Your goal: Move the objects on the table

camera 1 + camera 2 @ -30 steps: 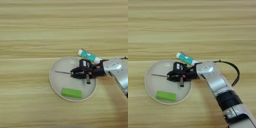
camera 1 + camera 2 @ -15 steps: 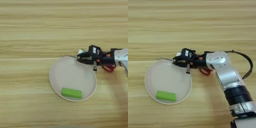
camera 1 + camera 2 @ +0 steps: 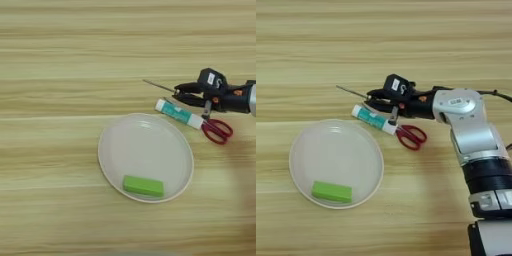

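Green block (image 3: 331, 191) lying inside the white plate (image 3: 298, 150), on its near side, toward the table's (image 3: 384, 40) middle. Just beyond the plate rim, glue stick (image 3: 374, 120) and red scissors (image 3: 412, 136). Farther back, right gripper (image 3: 375, 99) clamped on the screwdriver (image 3: 353, 93), shaft pointing left. Best kept level, then lowered onto bare wood, away from the glue stick.

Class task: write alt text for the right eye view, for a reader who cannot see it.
A robot's right claw holds a slim screwdriver above a wooden table, beyond a white plate holding a green block. A white-and-teal tube and red-handled scissors lie just below the claw.
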Robot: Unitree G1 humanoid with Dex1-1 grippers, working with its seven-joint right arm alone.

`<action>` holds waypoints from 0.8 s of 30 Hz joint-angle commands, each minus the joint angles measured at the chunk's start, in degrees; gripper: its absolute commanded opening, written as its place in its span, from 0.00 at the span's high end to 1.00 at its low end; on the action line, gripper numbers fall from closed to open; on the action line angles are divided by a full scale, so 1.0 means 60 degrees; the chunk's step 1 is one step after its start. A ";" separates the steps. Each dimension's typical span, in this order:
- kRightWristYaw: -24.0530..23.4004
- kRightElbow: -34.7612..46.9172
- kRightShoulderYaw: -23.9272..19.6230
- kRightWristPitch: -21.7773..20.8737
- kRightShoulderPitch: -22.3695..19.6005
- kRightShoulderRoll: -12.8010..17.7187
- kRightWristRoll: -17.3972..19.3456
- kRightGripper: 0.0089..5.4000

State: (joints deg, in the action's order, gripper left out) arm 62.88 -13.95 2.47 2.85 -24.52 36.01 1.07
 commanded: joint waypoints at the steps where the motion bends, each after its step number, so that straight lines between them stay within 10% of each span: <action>1: -0.0474 -0.0095 -0.0421 -0.0376 -0.0982 0.0560 0.0007 0.84; 24: -0.0976 -0.3042 -0.0477 -0.1305 -0.1963 0.0858 -0.0366 0.84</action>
State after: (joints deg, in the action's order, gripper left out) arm 59.13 -33.40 1.05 -3.25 -31.02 38.30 -1.18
